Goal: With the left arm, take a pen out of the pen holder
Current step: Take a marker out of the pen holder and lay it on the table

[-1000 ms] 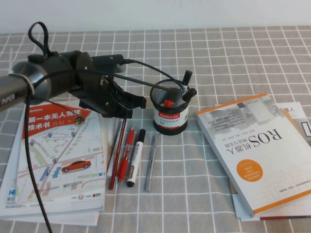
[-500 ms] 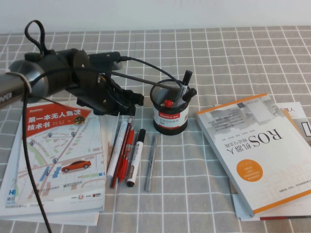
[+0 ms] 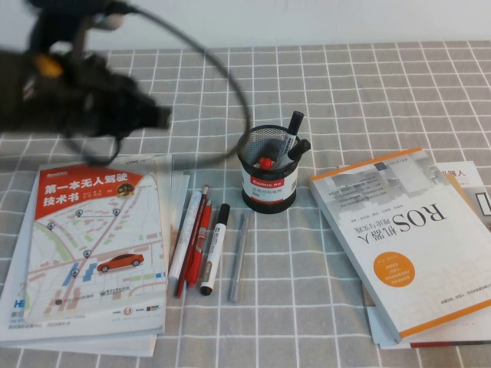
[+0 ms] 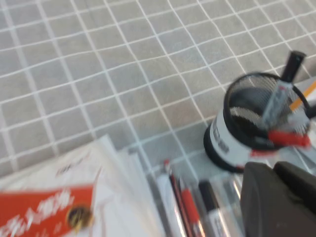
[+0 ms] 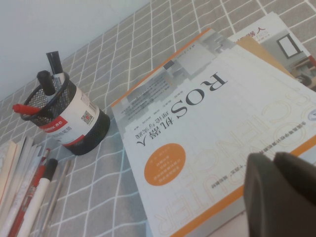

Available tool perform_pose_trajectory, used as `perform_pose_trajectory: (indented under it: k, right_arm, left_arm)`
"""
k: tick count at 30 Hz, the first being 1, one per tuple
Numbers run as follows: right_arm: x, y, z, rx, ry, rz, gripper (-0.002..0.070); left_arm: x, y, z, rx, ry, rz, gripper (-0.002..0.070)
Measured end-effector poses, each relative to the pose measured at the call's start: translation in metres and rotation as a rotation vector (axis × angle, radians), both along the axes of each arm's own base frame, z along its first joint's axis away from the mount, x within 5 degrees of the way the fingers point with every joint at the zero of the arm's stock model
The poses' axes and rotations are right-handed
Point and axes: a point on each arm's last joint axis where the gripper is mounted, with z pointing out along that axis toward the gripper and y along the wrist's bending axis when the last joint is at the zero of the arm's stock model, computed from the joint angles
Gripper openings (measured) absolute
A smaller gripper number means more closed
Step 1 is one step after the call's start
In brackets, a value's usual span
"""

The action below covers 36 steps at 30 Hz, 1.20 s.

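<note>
Nearest the robot, the right end effector (image 5: pixel 273 160) is hanging parked over the near corner of the ROS book (image 3: pixel 406 238), its fingers clenched on nothing. Left of the book, a thin dark red pen is now lying on the table (image 3: pixel 345 84) beside the white pen at the left edge of the pen row. It is touching the red pen (image 3: pixel 198 244), with the black-capped marker (image 3: pixel 215 249) and the grey pen (image 3: pixel 239 255) further right; a second ago it was not lying there. Behind the row, the pen holder (image 3: pixel 268 178) is standing upright, still keeping two black markers and a red-capped pen. Farthest back, the left end effector (image 4: pixel 273 170) is pulling up and away toward the far left of the table, having opened briefly and clenched again, carrying nothing. Judged from this layout, the extraction is complete: the pen is sitting outside the holder, and the left arm is retreating.
</note>
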Motion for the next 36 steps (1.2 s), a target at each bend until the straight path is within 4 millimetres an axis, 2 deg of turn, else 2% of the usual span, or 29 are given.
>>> perform_pose_trajectory:
  k: [2, 8, 12, 15, 19, 23, 33, 36]
  right_arm:
    - [0.0, 0.0, 0.0, 0.0, 0.0, 0.0, -0.0013]
    - [0.0, 0.0, 0.0, 0.0, 0.0, 0.0, -0.0013]
    - [0.0, 0.0, 0.0, 0.0, 0.0, 0.0, -0.0013]
    - [0.0, 0.0, 0.0, 0.0, 0.0, 0.0, -0.0013]
    - [0.0, 0.0, 0.0, 0.0, 0.0, 0.0, -0.0013]
    - [0.0, 0.0, 0.0, 0.0, 0.0, 0.0, -0.0013]
    - [0.0, 0.0, 0.0, 0.0, 0.0, 0.0, -0.0013]
    - [0.0, 0.0, 0.0, 0.0, 0.0, 0.0, -0.0013]
  left_arm:
    - [-0.029, 0.013, 0.003, -0.024, -0.041, 0.019, 0.0004]
    - [-0.102, 0.046, -0.01, -0.072, -0.173, 0.055, 0.0003]
    - [-0.134, 0.061, -0.022, -0.063, -0.216, 0.064, 0.0003]
    - [-0.151, 0.068, -0.031, -0.069, -0.207, 0.067, 0.0003]
    - [-0.162, 0.07, -0.043, -0.076, -0.148, 0.061, 0.0001]
    - [-0.165, 0.072, -0.053, -0.02, -0.094, 0.051, 0.0001]
    - [-0.162, 0.084, -0.056, 0.193, -0.162, 0.046, 0.0001]
    - [-0.162, 0.087, -0.069, 0.249, -0.156, 0.042, 0.0]
